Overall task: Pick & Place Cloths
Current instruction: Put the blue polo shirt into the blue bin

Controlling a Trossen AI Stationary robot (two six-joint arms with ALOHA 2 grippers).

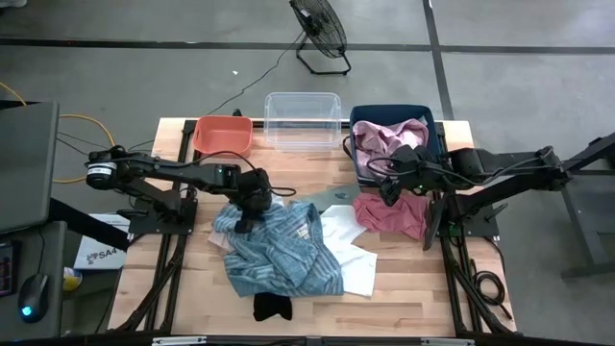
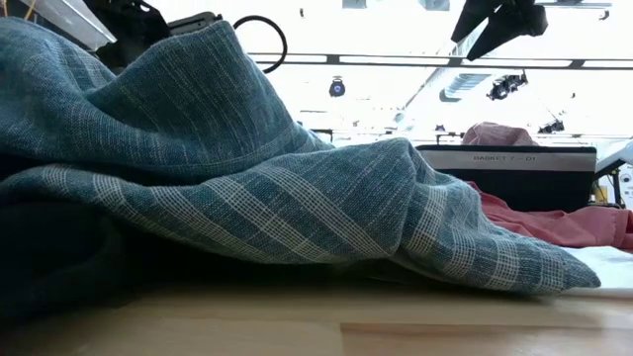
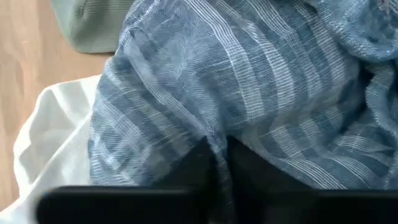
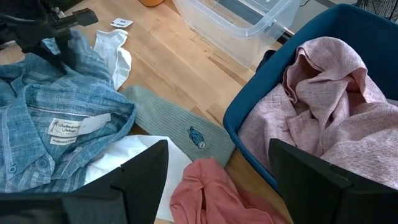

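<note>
The large blue-striped cloth point(image 1: 279, 252) lies crumpled at the table's middle and fills the low view point(image 2: 247, 198). My left gripper point(image 1: 248, 217) is down on its far left part, shut on a fold point(image 3: 219, 155). Beside it lie a white cloth point(image 1: 352, 258), an olive green cloth point(image 4: 180, 130), a salmon-pink cloth point(image 1: 389, 215) and, near the front edge, a small black cloth point(image 1: 272, 308). A pink cloth point(image 1: 389, 139) fills the dark blue bin point(image 4: 249, 109). My right gripper point(image 4: 217, 152) hangs open above the bin's near left corner, touching nothing. My left gripper pinches a raised fold of the blue-striped cloth point(image 3: 217, 146) between its two shut fingers point(image 3: 198, 171), coming from above and slanting down from the table's left. The cloth lies slack on the table around the fold. How many layers are caught cannot be seen.
An orange bin point(image 1: 223, 135) and a clear bin point(image 1: 303, 117) stand along the far edge, left of the dark blue bin. Bare wood shows at the table's near left point(image 1: 192, 288) and near right. A fan point(image 1: 322, 29) stands on the floor beyond.
</note>
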